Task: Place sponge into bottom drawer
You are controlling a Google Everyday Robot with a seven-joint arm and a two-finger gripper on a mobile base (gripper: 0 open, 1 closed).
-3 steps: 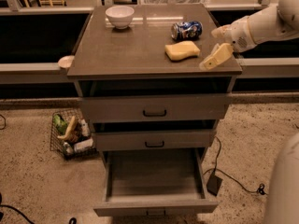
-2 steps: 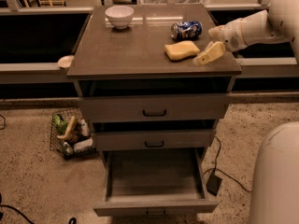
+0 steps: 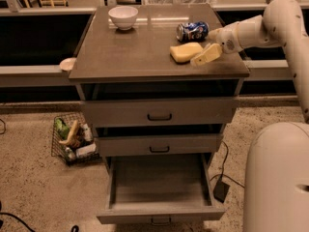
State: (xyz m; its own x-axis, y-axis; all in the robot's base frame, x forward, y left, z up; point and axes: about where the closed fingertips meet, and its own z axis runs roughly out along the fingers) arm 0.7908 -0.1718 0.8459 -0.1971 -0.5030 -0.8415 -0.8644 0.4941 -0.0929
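The pale yellow sponge (image 3: 185,51) lies on the cabinet top (image 3: 135,52) toward its right side. My gripper (image 3: 205,55) hangs just right of the sponge, low over the top, its pale fingers pointing down-left at the sponge's right end. The blue soda can (image 3: 192,31) lies on its side just behind them. The bottom drawer (image 3: 159,187) is pulled open below, and its tray interior holds nothing.
A white bowl (image 3: 123,17) stands at the back left of the top. The two upper drawers (image 3: 159,114) are slightly open. A wire basket (image 3: 73,138) with items sits on the floor at left. A cable and a black box (image 3: 221,190) lie on the floor at right.
My gripper has moved left along the cabinet top, closing in on the sponge's right end. The sponge, can and bowl have not moved.
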